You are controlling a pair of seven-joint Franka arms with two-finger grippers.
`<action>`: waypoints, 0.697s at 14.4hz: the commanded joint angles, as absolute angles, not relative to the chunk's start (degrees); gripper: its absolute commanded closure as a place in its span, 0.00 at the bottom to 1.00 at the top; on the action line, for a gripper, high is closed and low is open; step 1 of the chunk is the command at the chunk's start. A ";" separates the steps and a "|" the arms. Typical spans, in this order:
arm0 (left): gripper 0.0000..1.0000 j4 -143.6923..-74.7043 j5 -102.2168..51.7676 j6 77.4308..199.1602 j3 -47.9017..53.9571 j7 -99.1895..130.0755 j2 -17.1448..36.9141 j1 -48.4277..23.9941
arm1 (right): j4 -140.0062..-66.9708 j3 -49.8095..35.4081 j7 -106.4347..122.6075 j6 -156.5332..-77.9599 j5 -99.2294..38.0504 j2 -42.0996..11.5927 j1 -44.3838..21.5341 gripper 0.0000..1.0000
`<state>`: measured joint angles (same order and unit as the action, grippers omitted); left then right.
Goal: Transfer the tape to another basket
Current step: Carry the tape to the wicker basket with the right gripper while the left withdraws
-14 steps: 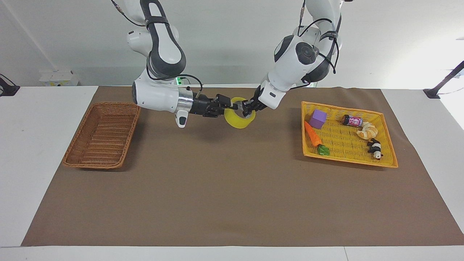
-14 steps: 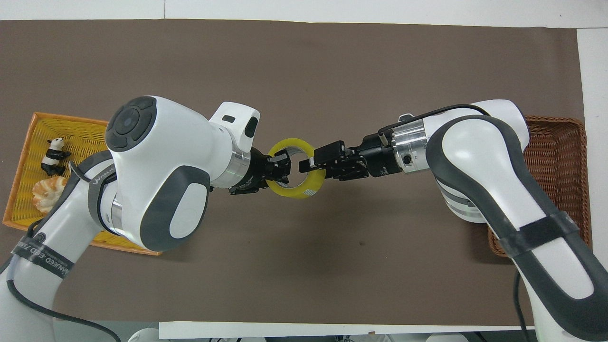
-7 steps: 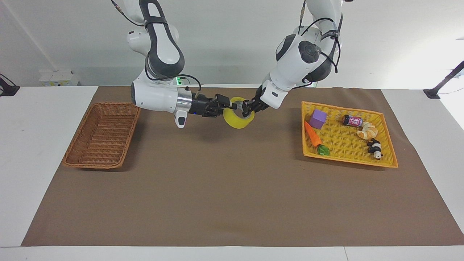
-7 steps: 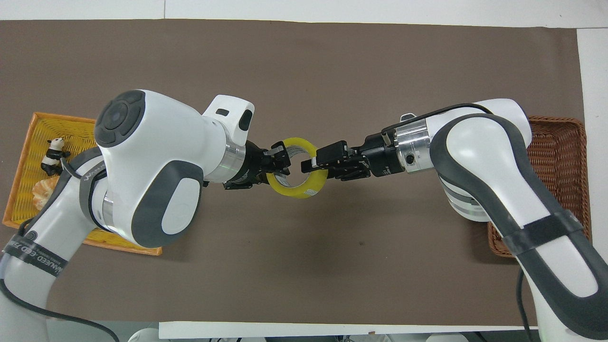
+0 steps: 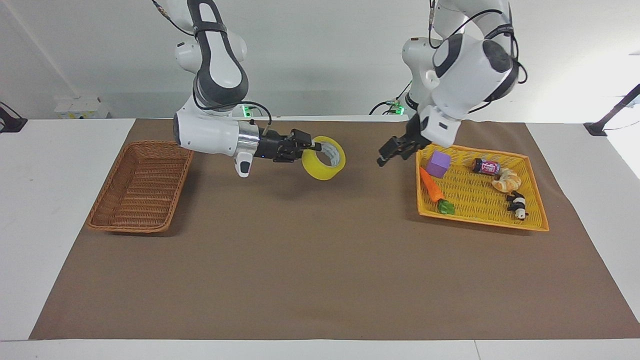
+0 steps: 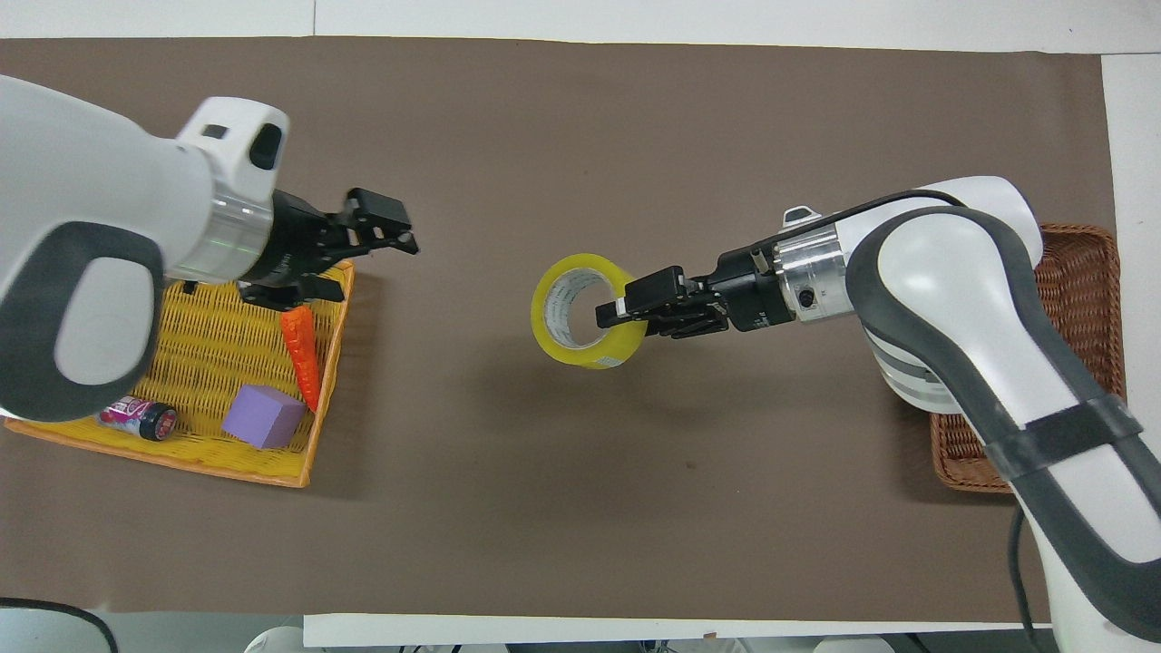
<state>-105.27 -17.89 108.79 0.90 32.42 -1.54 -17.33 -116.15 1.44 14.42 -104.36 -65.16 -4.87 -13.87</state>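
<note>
A translucent yellow tape [image 5: 324,158] roll shows a pale grey-white core. The wicker basket [image 5: 141,185] is brown and woven. At three o'clock, a bright yellow mesh basket [image 5: 533,212] holds a purple cube [image 5: 438,164] and an orange carrot [image 5: 432,187].

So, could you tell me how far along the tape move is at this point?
Partly done. The tape is out of the yellow mesh basket and off the table, held in the air over the brown mat by the right tool alone. The left tool is open, over the mat by the yellow basket's edge. Left to do: carry the roll to the wicker basket and release it there.
</note>
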 commanded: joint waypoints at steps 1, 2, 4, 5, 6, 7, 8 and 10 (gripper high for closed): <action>0.00 -104.24 -12.67 107.32 1.49 23.68 -1.93 -10.40 | -114.96 1.32 18.36 -97.58 -60.93 -3.87 -7.06 1.00; 0.00 -104.06 -11.53 107.40 1.49 19.81 -1.85 -7.59 | -114.96 1.32 19.67 -95.47 -59.34 -3.78 -3.90 1.00; 0.00 -104.15 -10.64 107.67 1.49 11.47 -1.85 -2.57 | -114.87 1.32 23.10 -92.04 -55.92 -3.78 2.78 1.00; 0.00 -104.32 -10.55 107.49 1.49 8.64 -1.85 -0.55 | -114.61 1.23 25.64 -90.54 -53.29 -3.87 6.81 1.00; 0.00 -104.50 -10.55 107.49 1.49 8.09 -2.02 1.91 | -113.65 1.23 28.88 -89.22 -50.13 -4.04 11.21 1.00; 0.00 -104.50 -10.46 107.66 1.49 8.17 -1.93 4.20 | -112.42 1.32 30.83 -87.47 -47.31 -4.39 14.73 1.00; 0.00 -104.50 -10.46 107.49 1.49 8.17 -1.93 4.65 | -111.19 1.23 32.33 -86.06 -44.24 -4.92 19.12 1.00; 0.00 -104.50 -10.46 108.01 1.49 8.17 -1.85 4.05 | -110.74 1.23 40.21 -82.98 -38.79 -5.18 26.24 1.00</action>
